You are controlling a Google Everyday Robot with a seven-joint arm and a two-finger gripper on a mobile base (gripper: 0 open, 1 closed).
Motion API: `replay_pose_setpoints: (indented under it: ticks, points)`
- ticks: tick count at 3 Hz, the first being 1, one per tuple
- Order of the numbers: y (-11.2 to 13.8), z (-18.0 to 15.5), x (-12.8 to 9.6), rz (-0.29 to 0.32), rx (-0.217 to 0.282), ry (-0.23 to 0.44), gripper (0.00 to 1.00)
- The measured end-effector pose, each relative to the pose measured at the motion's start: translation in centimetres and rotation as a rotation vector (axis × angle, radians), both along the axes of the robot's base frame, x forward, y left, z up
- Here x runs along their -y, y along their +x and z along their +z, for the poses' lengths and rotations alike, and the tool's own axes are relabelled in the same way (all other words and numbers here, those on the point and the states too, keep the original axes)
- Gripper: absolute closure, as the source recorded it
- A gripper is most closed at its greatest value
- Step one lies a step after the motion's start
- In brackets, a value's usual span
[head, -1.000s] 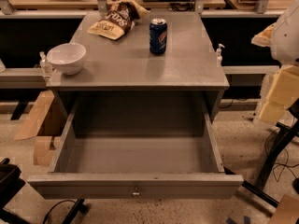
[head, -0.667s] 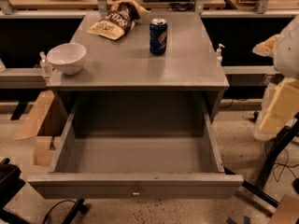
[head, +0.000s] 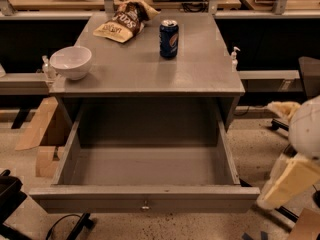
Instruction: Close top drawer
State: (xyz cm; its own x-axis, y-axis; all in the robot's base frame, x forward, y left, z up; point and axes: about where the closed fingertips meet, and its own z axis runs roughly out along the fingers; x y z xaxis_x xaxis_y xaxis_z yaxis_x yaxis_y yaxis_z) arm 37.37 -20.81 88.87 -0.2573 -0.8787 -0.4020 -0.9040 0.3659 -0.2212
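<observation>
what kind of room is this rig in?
Likely a robotics lab or workshop: workbenches with cables behind the grey cabinet, cardboard leaning beside it, top drawer pulled open. The gripper hangs low at right, beside the drawer front.

Reads as a lab or workshop, not a home. Told by the speckled hard floor (head: 250,149), a plain grey cabinet with a deep grey top drawer (head: 100,204) pulled open, long wooden workbenches (head: 30,1) on metal legs behind, black cables (head: 192,5) trailing there, and flat brown cardboard pieces (head: 37,124) leaning at left. Also houses a robot, with its cream-coloured gripper (head: 287,184) low at the right edge, near the drawer's front corner.
</observation>
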Motion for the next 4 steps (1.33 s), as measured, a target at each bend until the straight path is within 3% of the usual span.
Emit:
replay_pose_setpoints:
  ticks: [1,2,3,4]
  points:
    - [-2.2,-5.2,-1.1,-0.016,-0.025,0.030,0.14]
    - [-3.7,-9.5,-2.3,-0.016,-0.049,0.020,0.37]
    - [-4.6,-11.7,-3.2,0.006,-0.070,0.011,0.60]
    - [-4.7,-11.8,-3.2,0.008,-0.073,0.010,0.84]
